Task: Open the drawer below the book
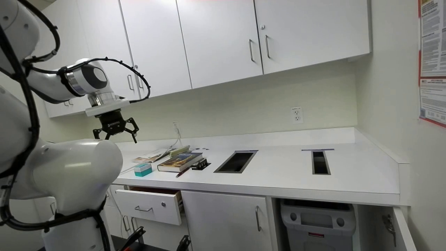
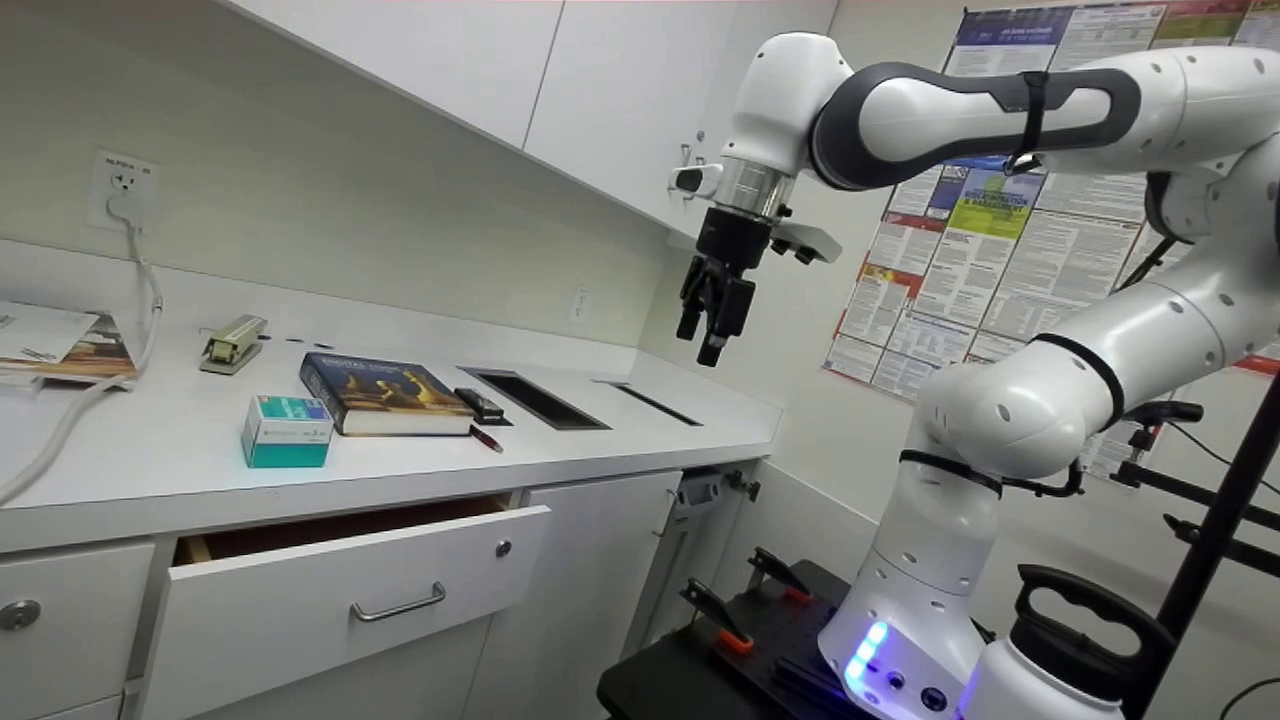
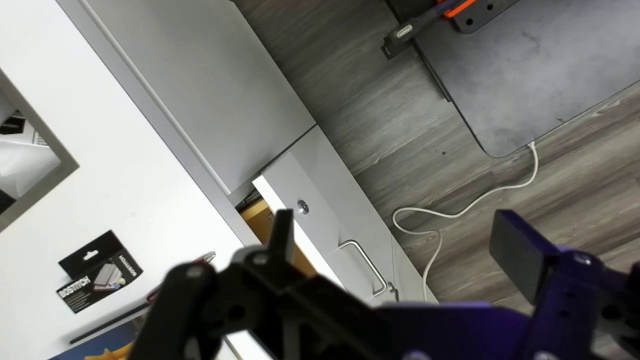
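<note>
The drawer (image 1: 160, 213) is partly open in both exterior views (image 2: 290, 625), with its wood inside showing. Its white front also shows in the wrist view (image 3: 320, 225). Its silver bar handle (image 2: 400, 607) has nothing on it; it also shows in the wrist view (image 3: 369, 265). The dark book (image 1: 180, 162) lies flat on the counter above the drawer, also in an exterior view (image 2: 395, 395). Only a corner of the book (image 3: 112, 341) shows in the wrist view. My gripper (image 1: 116, 137) is open and empty, well above the counter and apart from drawer and book, pointing down (image 2: 700, 340).
A teal and white box (image 2: 288, 432), a stapler (image 2: 233, 343), a red pen (image 2: 486, 438) and a black package (image 3: 100, 271) lie near the book. The counter has cut-outs (image 1: 236, 162). A cabinet door (image 1: 404, 230) stands open. A black table (image 3: 530, 75) carries the arm.
</note>
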Robot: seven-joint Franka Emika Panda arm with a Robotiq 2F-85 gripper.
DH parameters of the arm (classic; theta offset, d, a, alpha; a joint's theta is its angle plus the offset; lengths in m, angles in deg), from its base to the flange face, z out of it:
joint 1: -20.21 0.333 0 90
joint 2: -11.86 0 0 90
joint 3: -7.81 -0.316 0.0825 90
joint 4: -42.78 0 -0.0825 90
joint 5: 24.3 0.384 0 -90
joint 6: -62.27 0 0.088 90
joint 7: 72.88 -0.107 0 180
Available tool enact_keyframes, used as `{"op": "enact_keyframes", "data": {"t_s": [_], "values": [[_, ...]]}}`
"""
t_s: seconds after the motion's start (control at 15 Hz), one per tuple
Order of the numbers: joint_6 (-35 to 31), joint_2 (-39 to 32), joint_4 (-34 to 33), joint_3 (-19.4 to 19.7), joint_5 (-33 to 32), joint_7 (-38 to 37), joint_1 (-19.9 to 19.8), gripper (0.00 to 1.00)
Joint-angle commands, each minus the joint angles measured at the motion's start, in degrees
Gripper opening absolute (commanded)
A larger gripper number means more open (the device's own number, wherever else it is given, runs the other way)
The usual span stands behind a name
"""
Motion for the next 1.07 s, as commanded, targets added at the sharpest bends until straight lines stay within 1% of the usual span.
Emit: {"op": "enact_keyframes", "data": {"t_s": [0.0, 0.13, 0.27, 0.4, 0.53, 0.67, 0.8, 0.87, 1.0], "values": [[-3.39, -3.98, -0.78, -4.37, -4.38, -4.93, 0.52, 1.0], [-7.41, -8.57, -1.9, -9.79, -7.61, -9.02, 1.37, 1.0], [-11.57, -13.63, -3.05, -16.07, -12.71, -15.08, 0.88, 1.0], [-15.61, -19.02, -4.29, -21.84, -19.12, -22.98, -0.72, 1.0], [-18.31, -24.66, -5.97, -27.63, -26.52, -32.05, -3.54, 1.0], [-18.72, -29.93, -7.9, -32.82, -36.74, -41.76, -7.46, 1.0], [-16.74, -34.6, -9.99, -38.6, -46.58, -50.36, -12.43, 1.0], [-15.15, -37.56, -11.17, -40.55, -51.76, -54.45, -14.11, 1.0], [-11.3, -45.54, -13.86, -42.59, -61.08, -60.32, -15.4, 1.0]]}}
